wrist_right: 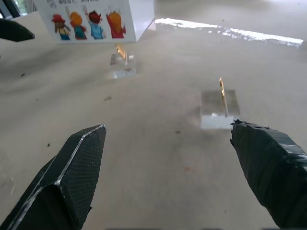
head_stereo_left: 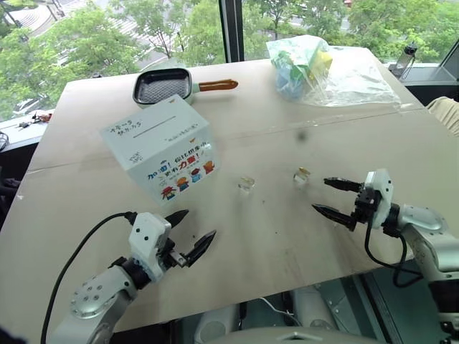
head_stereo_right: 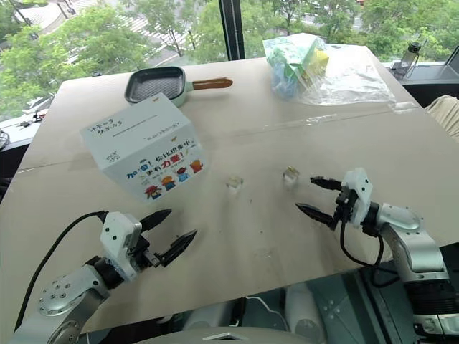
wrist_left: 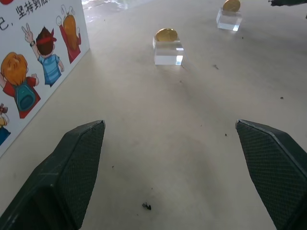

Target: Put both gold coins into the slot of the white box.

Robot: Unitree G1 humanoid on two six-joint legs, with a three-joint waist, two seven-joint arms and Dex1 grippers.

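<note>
The white box (head_stereo_left: 158,147) with cartoon figures stands left of centre on the table, its thin dark slot (head_stereo_left: 154,129) on the handwritten top face. Two gold coins stand on edge, each in a small clear block: one (head_stereo_left: 246,184) just right of the box, the other (head_stereo_left: 301,175) further right. My left gripper (head_stereo_left: 200,223) is open near the table's front edge, below the box and short of the nearer coin (wrist_left: 166,34). Open too, my right gripper (head_stereo_left: 320,194) points left with the right-hand coin (wrist_right: 222,93) just ahead of its fingertips. Nothing is between either pair of fingers.
A small square frying pan (head_stereo_left: 163,86) with an orange handle lies behind the box. A clear plastic bag (head_stereo_left: 323,68) of coloured items sits at the back right. A seam (head_stereo_left: 301,127) runs across the table. A bottle (head_stereo_left: 407,57) stands beyond the far right corner.
</note>
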